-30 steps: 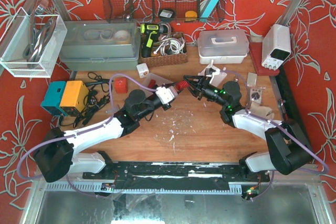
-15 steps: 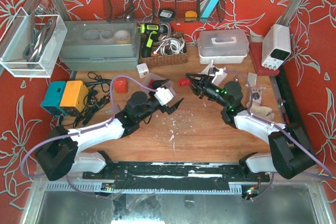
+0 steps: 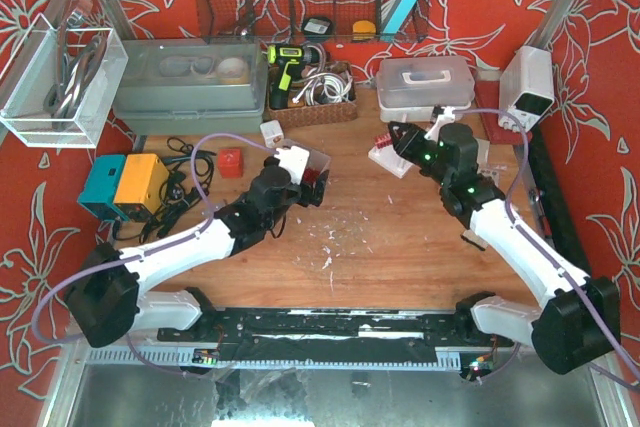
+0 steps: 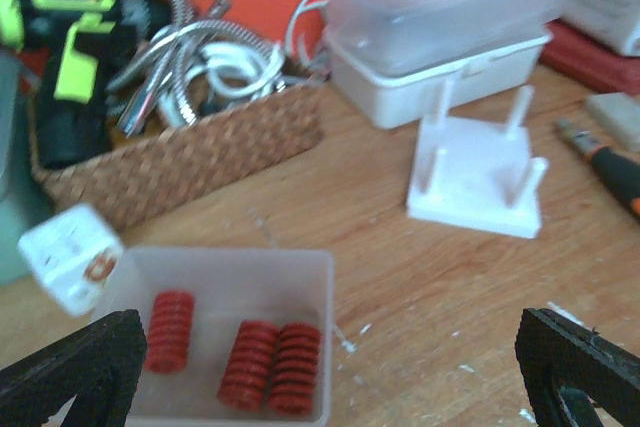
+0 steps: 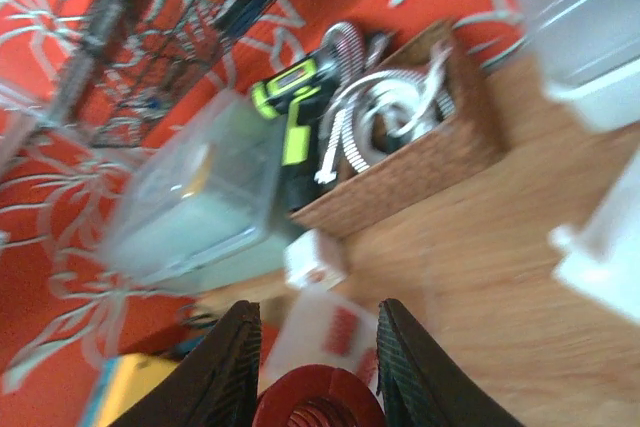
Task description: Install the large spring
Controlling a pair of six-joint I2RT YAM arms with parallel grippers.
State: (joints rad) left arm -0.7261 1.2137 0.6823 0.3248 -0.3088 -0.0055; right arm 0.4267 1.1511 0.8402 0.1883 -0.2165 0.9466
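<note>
A second ago the two arms met over the middle of the table [image 3: 400,247], both sets of fingers on one red spring. Now they stand well apart. The left arm [image 3: 190,247] has swung back toward the upper left of centre, and the right arm [image 3: 510,237] has stretched to the upper right of centre, taking the spring with it. The left gripper [image 4: 322,372] was clamped then and is spread wide now, holding nothing. Its dark fingers [image 4: 70,367] sit at the two bottom corners of its own view. The right gripper [image 5: 318,322] has not changed its hold. It is partly closed, with the large spring [image 5: 318,409] pinched between its fingers.

The right wrist view is badly smeared. The wicker basket [image 5: 410,167] and the green drill [image 5: 290,112] can be recognised, but the edges run together. The spring is cut off by the bottom edge, so only its top coils show. From overhead I can make the spring out, sticking out from the fingertips.

The spring sits bottom centre in the right wrist view, squarely between the two fingers. Overhead, that gripper is just beside the white post fixture [image 3: 383,157], though I cannot tell whether they touch. In the left wrist view, the clear tray [image 4: 320,277] lies between the open fingers at the lower left, holding three more red springs [image 4: 272,365]. The same fixture stands further off at the right.
</note>
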